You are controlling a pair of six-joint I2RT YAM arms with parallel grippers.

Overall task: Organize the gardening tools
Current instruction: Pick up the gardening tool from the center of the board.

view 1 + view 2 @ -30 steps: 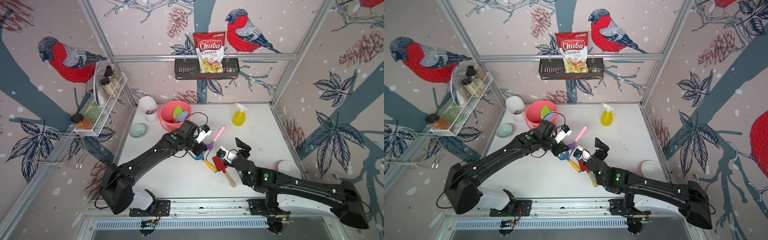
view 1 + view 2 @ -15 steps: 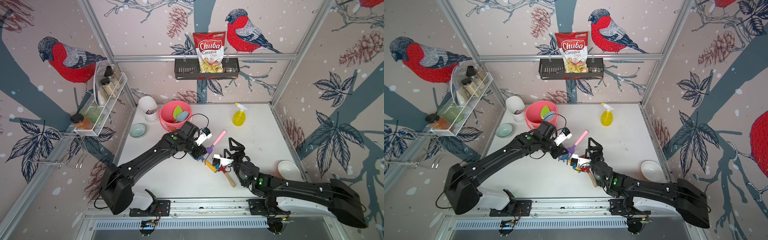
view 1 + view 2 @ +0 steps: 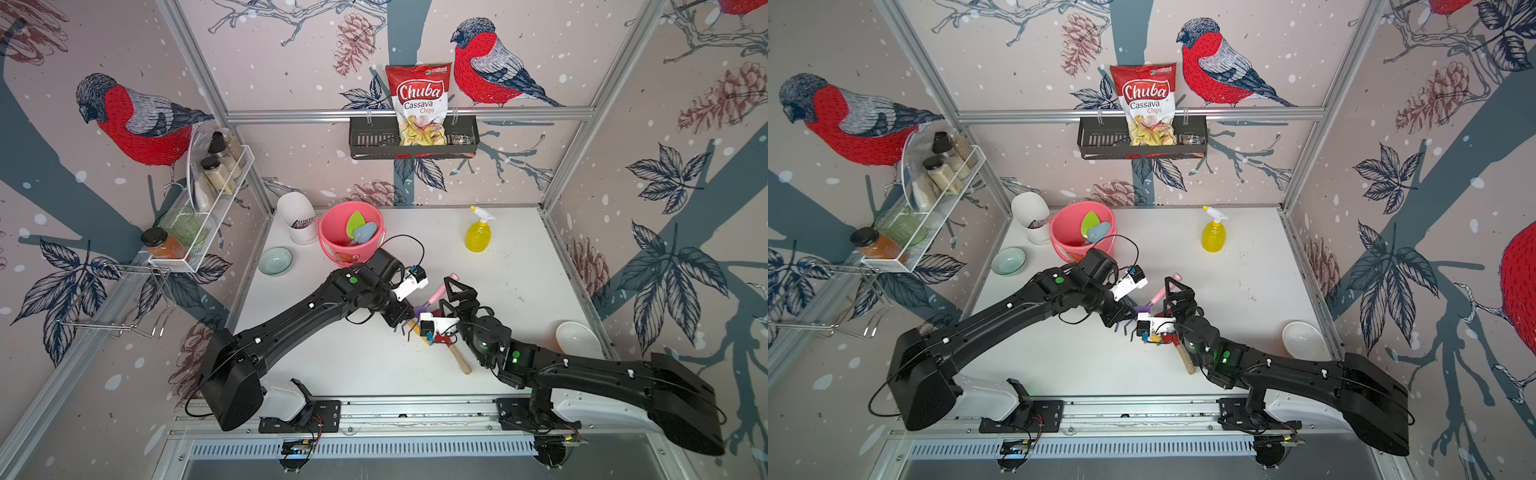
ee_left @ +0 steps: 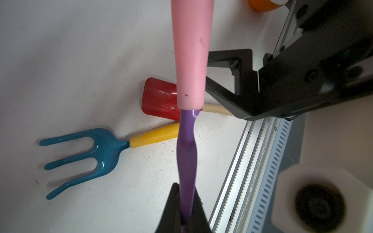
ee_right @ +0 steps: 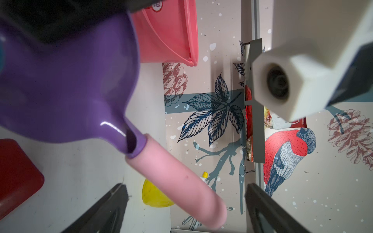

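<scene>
This is looking like a robotics lab booth: an aluminium frame [image 3: 291,115] is holding bird-print wall panels [image 3: 291,50] around a white table [image 3: 519,257], robot arms [image 3: 299,324] sitting on a mounting rail [image 3: 415,409]

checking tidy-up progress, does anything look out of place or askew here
The blue-yellow fork and red shovel lie loose and askew on the table, outside the pink bucket holding two trowels. The purple-pink fork is gripped by the left hand, its handle between the jaws of the open right hand.

Right jaws now around purple-pink fork [image 5: 177,181] handle.
</scene>
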